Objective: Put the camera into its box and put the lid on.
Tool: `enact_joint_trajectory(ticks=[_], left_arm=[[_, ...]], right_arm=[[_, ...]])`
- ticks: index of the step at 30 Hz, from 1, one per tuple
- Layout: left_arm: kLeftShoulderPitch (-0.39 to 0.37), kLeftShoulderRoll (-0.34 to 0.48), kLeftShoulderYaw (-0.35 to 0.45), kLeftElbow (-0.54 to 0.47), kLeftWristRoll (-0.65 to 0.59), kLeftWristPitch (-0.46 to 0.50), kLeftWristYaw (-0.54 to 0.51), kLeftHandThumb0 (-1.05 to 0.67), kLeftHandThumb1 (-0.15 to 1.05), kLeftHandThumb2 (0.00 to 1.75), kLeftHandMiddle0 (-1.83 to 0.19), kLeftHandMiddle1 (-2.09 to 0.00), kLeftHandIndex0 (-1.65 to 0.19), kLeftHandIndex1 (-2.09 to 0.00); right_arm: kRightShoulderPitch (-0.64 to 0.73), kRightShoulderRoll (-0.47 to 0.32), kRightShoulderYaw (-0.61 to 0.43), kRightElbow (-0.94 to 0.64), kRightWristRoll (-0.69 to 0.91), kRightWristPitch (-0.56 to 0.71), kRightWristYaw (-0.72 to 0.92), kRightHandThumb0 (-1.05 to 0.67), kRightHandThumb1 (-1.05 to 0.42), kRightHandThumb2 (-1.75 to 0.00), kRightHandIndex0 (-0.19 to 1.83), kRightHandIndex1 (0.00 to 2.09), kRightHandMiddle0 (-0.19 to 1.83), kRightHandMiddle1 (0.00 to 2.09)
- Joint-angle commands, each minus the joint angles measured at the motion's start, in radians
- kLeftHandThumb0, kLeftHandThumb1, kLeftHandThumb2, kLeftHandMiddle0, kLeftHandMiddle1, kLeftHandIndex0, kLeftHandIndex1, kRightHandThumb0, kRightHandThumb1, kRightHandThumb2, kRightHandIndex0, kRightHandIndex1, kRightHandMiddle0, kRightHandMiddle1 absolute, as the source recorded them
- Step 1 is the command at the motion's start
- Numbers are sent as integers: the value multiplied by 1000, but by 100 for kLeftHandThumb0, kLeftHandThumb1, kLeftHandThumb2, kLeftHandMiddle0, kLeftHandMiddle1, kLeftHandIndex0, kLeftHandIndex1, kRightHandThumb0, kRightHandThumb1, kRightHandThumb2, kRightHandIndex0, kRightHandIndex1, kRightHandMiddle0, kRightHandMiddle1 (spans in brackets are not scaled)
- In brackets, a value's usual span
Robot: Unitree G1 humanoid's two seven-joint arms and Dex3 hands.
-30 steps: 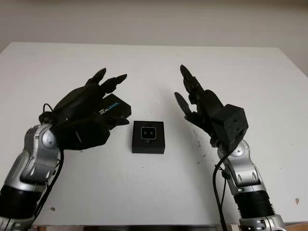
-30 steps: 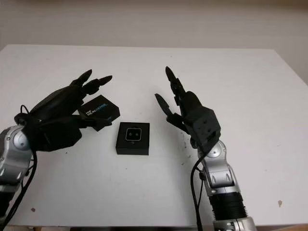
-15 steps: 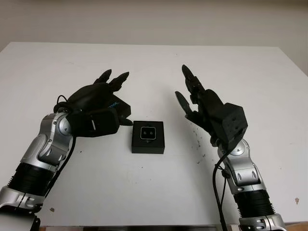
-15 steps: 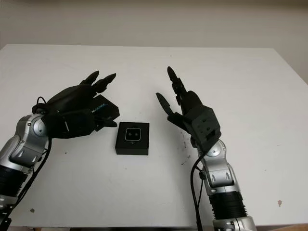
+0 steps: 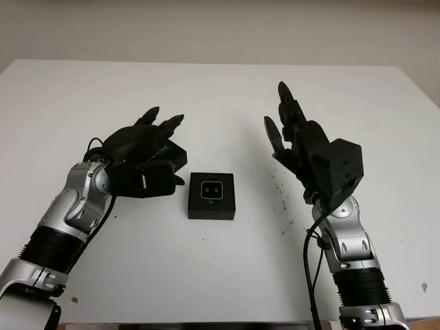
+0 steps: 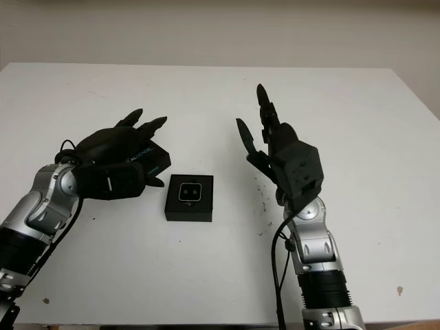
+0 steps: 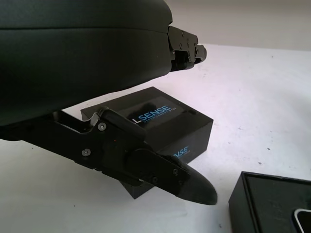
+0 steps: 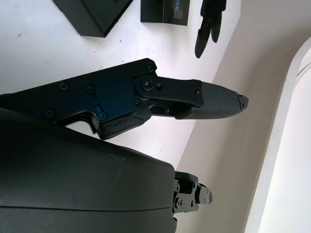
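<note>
While the white table (image 5: 227, 275) is carrying only the task items, I am reading the scene as follows. I am seeing the open box (image 5: 212, 196) sitting at table centre with the camera (image 5: 211, 190) already lying inside it, lens side up. I am seeing the lid (image 7: 160, 121), a black rectangular piece with blue and white lettering, lying flat on the table just to the left of the box and slightly farther away, apart from it.

I am holding the left hand (image 5: 141, 161) low over the lid, so that the hand is hiding most of it in the head views. In the left wrist view, the thumb (image 7: 160, 172) is sitting at the lid's near edge and the other fingers (image 7: 187, 48) are arching above its top. I cannot tell whether any finger is touching the lid; the hand is wide and holding nothing.

I am keeping the right hand (image 5: 302, 148) raised well to the right of the box, open and holding nothing, palm facing left. Nothing is standing between either hand and the box.

Compared with one second ago, the left hand has dropped lower and closer over the lid, and the left forearm is showing more. The right hand has shifted slightly right and farther away. Box, camera and lid have not moved.
</note>
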Motion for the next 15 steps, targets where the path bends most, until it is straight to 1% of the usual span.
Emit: enact_joint_trajectory(ticks=[1,5,11,15], left_arm=[[-20,-8,-2,20,0,-15,27,-53,87,5,1,-7,-12,-8],[-29,-10,-2,44,-5,-23,38,-47,87,5,-2,-7,-15,-8],[-38,-16,-8,98,-23,-51,27,-47,87,5,-2,-6,-16,-7],[-39,-19,-14,126,-30,-73,28,-46,88,6,-6,-7,-19,-7]], right_arm=[[-6,-4,0,-22,1,6,2,-72,-105,-51,-9,5,-6,5],[-5,-5,5,-25,-7,8,1,-73,-105,-51,-7,6,-5,6],[1,-9,10,-29,-18,-3,5,-71,-105,-52,-7,6,-5,6],[5,-10,6,-32,-22,-3,2,-71,-105,-52,-6,6,-4,6]])
